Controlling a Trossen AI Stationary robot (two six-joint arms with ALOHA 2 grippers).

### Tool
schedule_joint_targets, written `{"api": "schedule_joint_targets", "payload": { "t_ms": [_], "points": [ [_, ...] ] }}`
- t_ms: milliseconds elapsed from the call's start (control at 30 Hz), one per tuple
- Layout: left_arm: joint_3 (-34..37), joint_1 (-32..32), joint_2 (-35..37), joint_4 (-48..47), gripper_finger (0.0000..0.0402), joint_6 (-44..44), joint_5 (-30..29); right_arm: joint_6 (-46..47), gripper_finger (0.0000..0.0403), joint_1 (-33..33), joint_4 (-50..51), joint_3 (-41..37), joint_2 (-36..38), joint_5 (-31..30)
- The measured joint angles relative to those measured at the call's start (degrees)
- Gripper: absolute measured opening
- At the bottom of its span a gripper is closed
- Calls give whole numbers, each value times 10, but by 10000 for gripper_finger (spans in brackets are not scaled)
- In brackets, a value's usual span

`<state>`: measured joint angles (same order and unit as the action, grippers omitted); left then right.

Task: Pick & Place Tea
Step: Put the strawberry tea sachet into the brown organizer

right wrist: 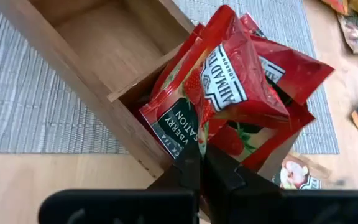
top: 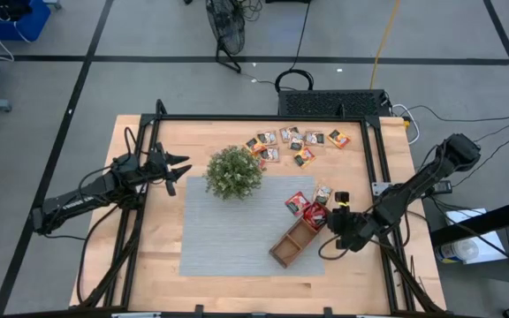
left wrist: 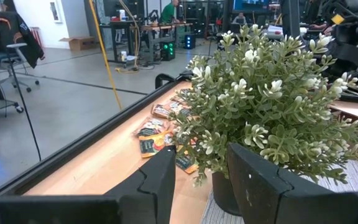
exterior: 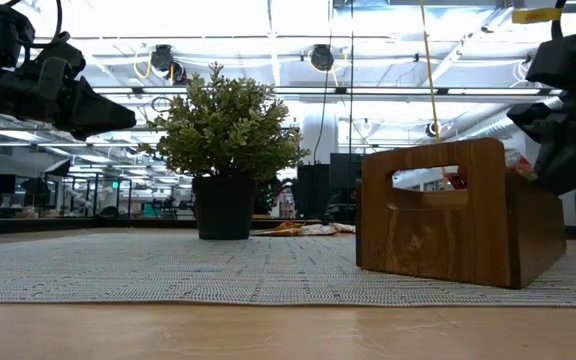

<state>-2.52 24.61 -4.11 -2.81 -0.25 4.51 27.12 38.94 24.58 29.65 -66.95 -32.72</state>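
Several small tea sachets (top: 294, 141) lie loose on the wood near the table's far edge, and two more (top: 300, 203) lie beside the brown wooden tray (top: 292, 243). My right gripper (right wrist: 201, 163) is over the tray's far-right end compartment, shut on a red sachet (right wrist: 241, 81). Other red sachets (right wrist: 179, 118) stand in that compartment. My left gripper (left wrist: 201, 180) hangs open above the table's left side, just left of the potted plant (top: 233, 172), touching nothing. My right gripper pinches the red sachet between its two fingers at the edge nearest the wrist (right wrist: 207, 134). It comes slanting down from the table's right. The sachet stands up over the tray's end compartment among the others; whether it rests on them I cannot tell.
A grey woven mat (top: 219, 238) carries the plant and the tray. The tray's other two compartments (right wrist: 104, 37) show bare wood. A black frame rail (top: 263, 119) runs round the table. In the low view the tray's handle end (exterior: 433, 210) faces the near edge.
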Motion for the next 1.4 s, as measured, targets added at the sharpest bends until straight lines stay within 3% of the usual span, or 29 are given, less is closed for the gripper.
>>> {"api": "schedule_joint_targets", "payload": {
  "t_ms": [400,1000,1400],
  "points": [
    [0,0,0,0,147,0,0,-13,4,0,-29,-2,25,67],
    [0,0,0,0,147,0,0,66,94,0,-41,-2,48,137],
    [0,0,0,0,147,0,0,32,63,-1,-26,-2,52,135]
  ]
}}
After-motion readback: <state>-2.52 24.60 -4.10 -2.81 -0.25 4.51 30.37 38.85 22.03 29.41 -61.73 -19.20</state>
